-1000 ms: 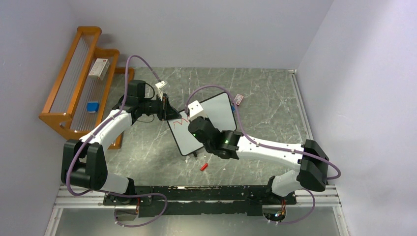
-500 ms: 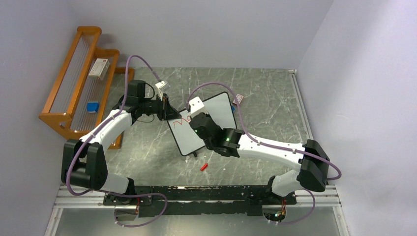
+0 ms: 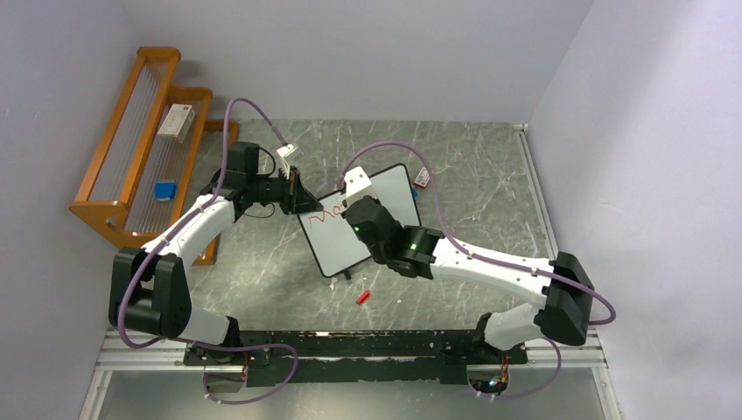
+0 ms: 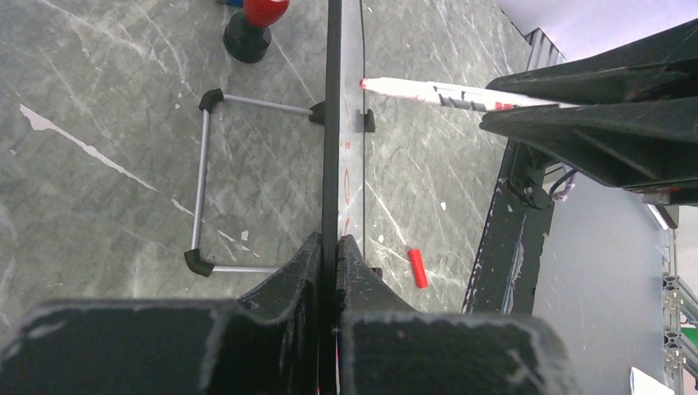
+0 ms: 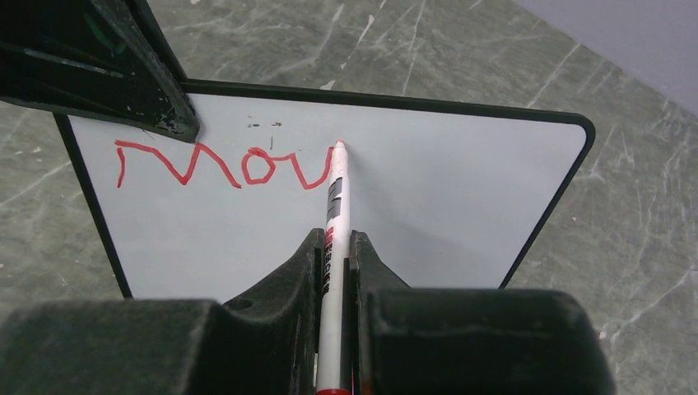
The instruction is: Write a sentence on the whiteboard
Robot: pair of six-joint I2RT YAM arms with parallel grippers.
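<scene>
The whiteboard (image 3: 398, 197) stands propped on the table, white with a thin black frame (image 5: 568, 185); in the left wrist view it shows edge-on (image 4: 332, 123). Red letters "Mou" (image 5: 218, 164) run along its top left. My left gripper (image 3: 296, 194) is shut on the board's upper left edge, jaws pinching the frame (image 4: 331, 263). My right gripper (image 3: 357, 210) is shut on a white marker (image 5: 335, 214) with a red tip, which touches the board at the end of the "u". The marker also shows in the left wrist view (image 4: 436, 93).
A red marker cap (image 3: 362, 297) lies on the table in front of the board, also in the left wrist view (image 4: 418, 267). A wooden rack (image 3: 140, 140) with a small box and a blue item stands at the back left. A small card (image 3: 422, 178) lies behind the board.
My right gripper has moved right along the board's top, and the red writing has grown from a zigzag "M" to "Mou". The left arm and board have not moved.
</scene>
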